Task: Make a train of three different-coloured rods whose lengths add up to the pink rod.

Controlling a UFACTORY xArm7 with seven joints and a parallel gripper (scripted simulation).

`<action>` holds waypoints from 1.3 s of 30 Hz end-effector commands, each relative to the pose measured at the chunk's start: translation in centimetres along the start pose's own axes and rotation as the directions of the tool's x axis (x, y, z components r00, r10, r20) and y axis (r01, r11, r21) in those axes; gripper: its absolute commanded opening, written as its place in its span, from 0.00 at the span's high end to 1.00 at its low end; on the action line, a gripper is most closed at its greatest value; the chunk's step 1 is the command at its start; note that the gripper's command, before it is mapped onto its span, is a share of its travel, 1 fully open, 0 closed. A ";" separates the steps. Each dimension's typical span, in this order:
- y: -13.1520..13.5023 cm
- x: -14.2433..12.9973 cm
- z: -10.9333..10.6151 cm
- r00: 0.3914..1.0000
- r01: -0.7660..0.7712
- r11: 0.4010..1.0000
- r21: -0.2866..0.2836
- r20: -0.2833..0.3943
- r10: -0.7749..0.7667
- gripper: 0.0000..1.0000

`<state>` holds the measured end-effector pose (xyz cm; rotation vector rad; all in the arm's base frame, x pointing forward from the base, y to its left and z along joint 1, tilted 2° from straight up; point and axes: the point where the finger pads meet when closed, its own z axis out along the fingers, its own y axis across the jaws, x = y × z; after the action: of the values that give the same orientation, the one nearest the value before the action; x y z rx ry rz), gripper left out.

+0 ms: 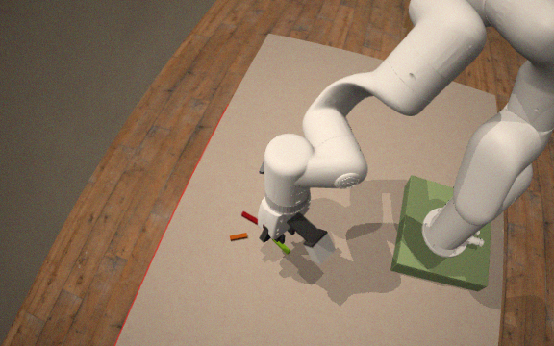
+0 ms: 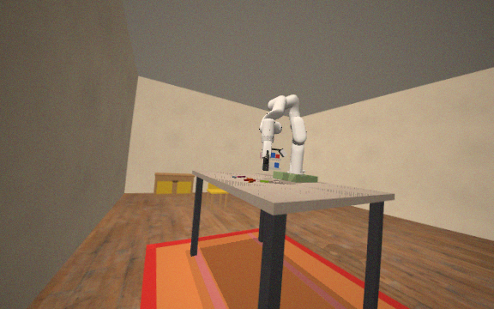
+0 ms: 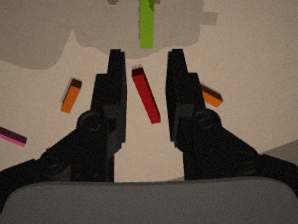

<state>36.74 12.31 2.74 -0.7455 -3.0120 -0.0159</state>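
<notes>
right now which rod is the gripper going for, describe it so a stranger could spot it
Start at the green base block under the arm, then follow the arm to the gripper low over the table. The lime rod lies just ahead of its fingertips, which stand narrowed without visibly touching. It is the only lime one: a red rod lies behind the fingertips, and orange rods flank the fingers.

Red rod (image 3: 145,94), lime rod (image 3: 147,18), two orange rods (image 3: 71,95), black hand (image 3: 147,83), white arm (image 1: 335,139), green base (image 1: 414,261), beige worktop (image 1: 239,298).
</notes>
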 end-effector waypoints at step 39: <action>0.1 -0.1 1.2 1.000 0.000 1.000 -0.002 0.003 0.000 0.76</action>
<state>36.71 12.33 1.96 -0.7452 -3.0118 -0.0169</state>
